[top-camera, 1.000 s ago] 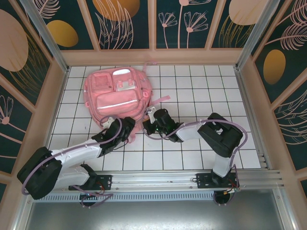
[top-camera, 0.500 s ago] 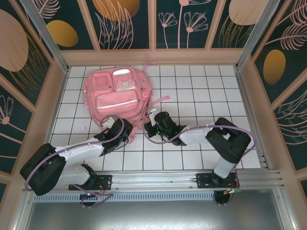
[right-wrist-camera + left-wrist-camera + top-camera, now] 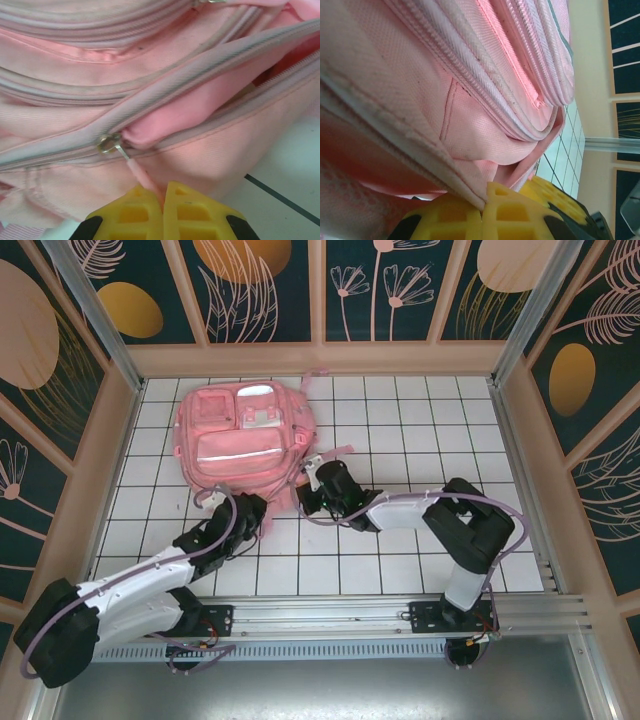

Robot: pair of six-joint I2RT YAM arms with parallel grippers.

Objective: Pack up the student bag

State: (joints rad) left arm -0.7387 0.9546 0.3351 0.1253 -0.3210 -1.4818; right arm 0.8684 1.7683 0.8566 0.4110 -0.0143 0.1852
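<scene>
From above, the big pink student bag [image 3: 245, 435] lies flat on the white squared counter [image 3: 430, 430], at the far left, with its front pockets facing up. The left tool [image 3: 248, 510] sits at the near edge of the bag. The right tool [image 3: 318, 480] sits at the bag's near right corner, beside a pink strap [image 3: 335, 449] that lies out on the counter. In the left wrist view, the pink cloth of the student bag [image 3: 445, 100] is very close, with its zip lines running across. The left tool [image 3: 484, 195] is clenched, and its yellow fingers [image 3: 520, 212] pinch a thin fold of the bag's cloth between them. In the right wrist view, the student bag [image 3: 100, 60] has a zip that is open part of the way, with pink lining in the gap. The right tool [image 3: 163, 192] is clenched on the thin pink zip pull [image 3: 142, 176], which hangs from the metal slider [image 3: 107, 145]. A bit of white counter [image 3: 295, 170] is at the right
</scene>
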